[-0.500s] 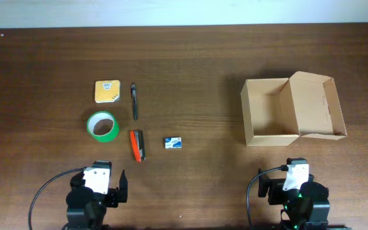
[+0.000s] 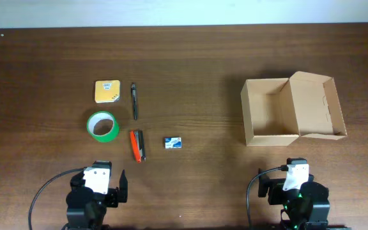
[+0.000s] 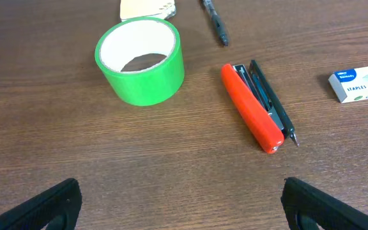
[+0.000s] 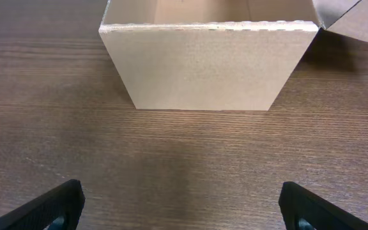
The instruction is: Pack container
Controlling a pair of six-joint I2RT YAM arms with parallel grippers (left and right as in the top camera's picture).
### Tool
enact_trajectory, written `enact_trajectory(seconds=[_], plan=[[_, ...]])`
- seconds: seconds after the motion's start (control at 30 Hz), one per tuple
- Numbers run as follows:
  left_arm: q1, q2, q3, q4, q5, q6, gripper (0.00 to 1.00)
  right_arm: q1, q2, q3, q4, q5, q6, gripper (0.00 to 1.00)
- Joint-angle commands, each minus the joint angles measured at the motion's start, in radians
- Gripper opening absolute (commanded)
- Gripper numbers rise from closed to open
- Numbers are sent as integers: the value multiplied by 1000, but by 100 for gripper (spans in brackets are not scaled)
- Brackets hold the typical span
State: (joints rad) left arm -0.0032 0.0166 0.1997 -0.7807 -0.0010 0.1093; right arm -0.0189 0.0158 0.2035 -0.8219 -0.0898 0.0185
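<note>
The left gripper (image 3: 184, 211) is spread wide and holds nothing; its two dark, blunt fingertips sit at the bottom corners of the left wrist view, over bare table (image 3: 139, 166). The tabletop is dark brown wood with a fine straight grain.

Just beyond the left gripper lies an orange stapler (image 3: 253, 107), a rounded plastic bar over a black metal base, set at a slant. To its left stands a roll of tape (image 3: 140, 61), glossy green outside with a pale inner core, lying flat on its rim. To the right is a small white-and-blue staples box (image 3: 361, 82), a squat carton. Farther off lie a slim black pen (image 3: 214, 22) and a square yellow pad (image 2: 107, 91) with rounded corners.

The right gripper (image 4: 184, 207) is likewise parted and empty. Directly ahead of it stands the container (image 4: 209, 64), a tan box of matte cardboard with a corrugated top edge. Its flap lid (image 2: 317, 105) is thrown back to the right. It stands on the table's right side, well apart from the desk items.
</note>
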Motion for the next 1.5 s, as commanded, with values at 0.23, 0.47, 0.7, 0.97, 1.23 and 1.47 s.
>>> enact_trajectory(seconds=[0.23, 0.47, 0.7, 0.97, 1.23, 1.47], plan=[[6, -11, -8, 3, -6, 13, 99, -10, -13, -11, 4, 16, 2, 99], [6, -11, -8, 3, -6, 13, 99, -10, -13, -11, 4, 17, 1, 99], [6, -11, -8, 3, -6, 13, 99, -10, -13, -11, 5, 16, 2, 99], [6, -11, -8, 3, -6, 13, 99, -10, 82, 120, 27, -49, 2, 99], [6, -11, -8, 3, -6, 13, 100, -9, 541, 536, -82, -49, 2, 100], [6, -11, -8, 3, -6, 13, 99, -8, 999, 946, -287, -49, 2, 99]])
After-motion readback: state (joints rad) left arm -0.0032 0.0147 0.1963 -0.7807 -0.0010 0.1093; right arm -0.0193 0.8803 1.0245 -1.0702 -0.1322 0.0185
